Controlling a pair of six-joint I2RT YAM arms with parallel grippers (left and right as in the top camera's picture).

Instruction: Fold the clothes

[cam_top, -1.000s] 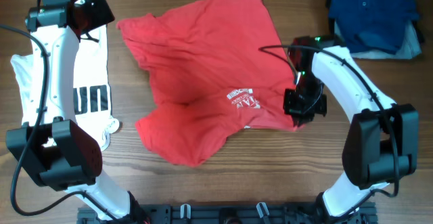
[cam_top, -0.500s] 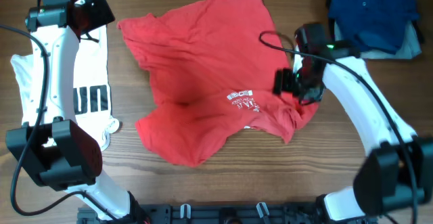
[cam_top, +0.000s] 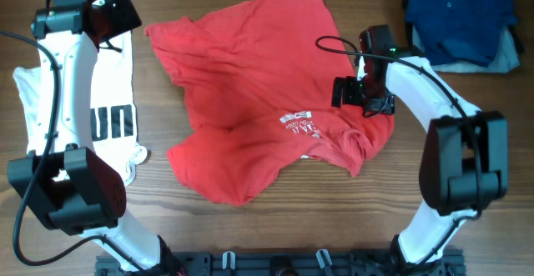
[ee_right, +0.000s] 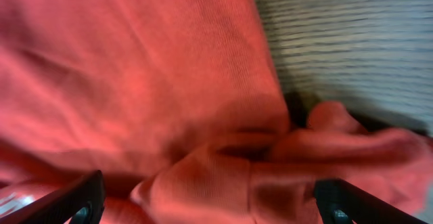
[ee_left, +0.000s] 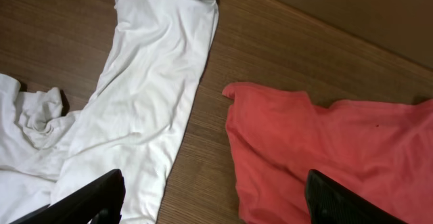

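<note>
The large red T-shirt (cam_top: 250,84) lies crumpled across the middle of the table, its white chest lettering (cam_top: 299,122) facing up. My right gripper (cam_top: 360,99) hovers just over the shirt's bunched right edge (ee_right: 223,163), jaws open wide with only loose red fabric below them. A white T-shirt with black print (cam_top: 104,117) lies spread out at the left. At the far left my left gripper (cam_top: 115,19) is open over bare wood (ee_left: 203,163), between the white shirt (ee_left: 135,102) and a corner of the red one (ee_left: 304,143). Blue folded garments (cam_top: 459,13) lie at the far right.
The dark blue garment sits on a lighter folded piece (cam_top: 505,55) at the table's far right corner. Bare wooden tabletop (cam_top: 334,218) shows along the near edge, in front of the red shirt. The right arm's cable (cam_top: 334,41) loops above the shirt.
My right gripper carried the red shirt's lower right edge away from the near edge, then opened and let it go. That edge now lies bunched on the shirt. The left arm has not moved.
</note>
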